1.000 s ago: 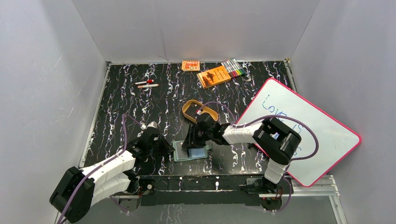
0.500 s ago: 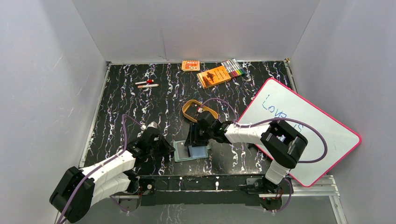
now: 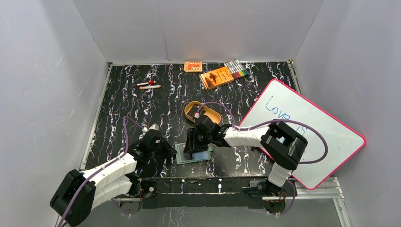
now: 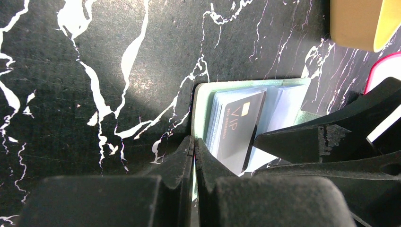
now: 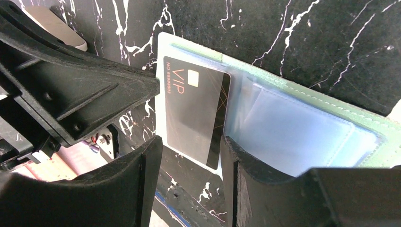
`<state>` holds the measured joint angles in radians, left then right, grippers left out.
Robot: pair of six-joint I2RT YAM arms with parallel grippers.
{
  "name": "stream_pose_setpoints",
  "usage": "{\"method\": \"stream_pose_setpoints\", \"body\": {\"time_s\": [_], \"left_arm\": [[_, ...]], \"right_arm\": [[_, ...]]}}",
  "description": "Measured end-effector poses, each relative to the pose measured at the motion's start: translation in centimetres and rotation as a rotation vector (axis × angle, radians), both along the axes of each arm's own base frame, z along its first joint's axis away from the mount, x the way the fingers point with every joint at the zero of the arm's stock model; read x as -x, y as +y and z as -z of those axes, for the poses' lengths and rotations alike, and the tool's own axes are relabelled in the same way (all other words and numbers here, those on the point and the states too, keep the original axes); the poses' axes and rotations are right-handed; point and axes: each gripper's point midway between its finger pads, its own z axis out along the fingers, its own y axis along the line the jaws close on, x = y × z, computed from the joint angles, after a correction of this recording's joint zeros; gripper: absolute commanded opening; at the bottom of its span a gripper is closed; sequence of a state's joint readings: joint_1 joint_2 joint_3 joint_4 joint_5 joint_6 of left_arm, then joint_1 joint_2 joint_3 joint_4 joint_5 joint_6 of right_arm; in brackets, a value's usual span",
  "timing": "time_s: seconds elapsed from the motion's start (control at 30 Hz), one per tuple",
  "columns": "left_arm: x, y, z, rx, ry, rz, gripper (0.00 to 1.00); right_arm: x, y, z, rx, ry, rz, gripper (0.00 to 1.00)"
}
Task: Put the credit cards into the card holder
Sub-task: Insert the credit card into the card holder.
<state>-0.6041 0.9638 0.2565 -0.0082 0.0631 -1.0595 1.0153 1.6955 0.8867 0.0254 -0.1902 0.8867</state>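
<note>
**Credit card [image 5: 194, 109] over open card holder [image 5: 340, 106], near edge of worktop [image 3: 142, 113].**
Straddled across its long edges by part-open right tool [image 5: 191, 142]. Long axis parallel to holder's fold, chip end pointing away from that tool, over the half nearest left tool [image 4: 194, 146]. Left tool closed, tips together at holder's edge.

Right gripper [image 3: 190, 147], part open astride the card [image 5: 196, 113], is shifting slightly left and toward the near edge of the bench [image 3: 132, 104], over the holder [image 3: 181, 153], against its position one second ago. Its wrist is drawing clear of the tray [image 3: 190, 109], exposing more rim. Right elbow [image 3: 283, 141], out wider half a second ago, is coming back in, uncovering more writing on the whiteboard [image 3: 326, 142].
</note>
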Motion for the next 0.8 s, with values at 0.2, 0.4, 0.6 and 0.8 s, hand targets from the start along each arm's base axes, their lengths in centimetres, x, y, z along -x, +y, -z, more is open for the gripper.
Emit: {"method": "stream_pose_setpoints", "body": {"time_s": [0.2,0.4,0.6,0.8], "left_arm": [[0.00,0.00,0.00,0.000,0.000,0.000,0.00],[-0.02,-0.01,-0.05,0.001,-0.002,0.000,0.00],[-0.01,-0.03,-0.09,0.005,-0.002,-0.002,0.00],[0.05,-0.01,-0.01,0.007,0.001,-0.005,0.00]], "right_arm": [[0.26,-0.09,0.45,0.017,0.018,-0.007,0.56],[0.47,-0.04,0.34,0.020,0.024,-0.014,0.56],[0.77,0.11,0.23,0.018,0.033,-0.024,0.55],[1.00,0.46,0.33,0.022,0.047,-0.036,0.54]]}}
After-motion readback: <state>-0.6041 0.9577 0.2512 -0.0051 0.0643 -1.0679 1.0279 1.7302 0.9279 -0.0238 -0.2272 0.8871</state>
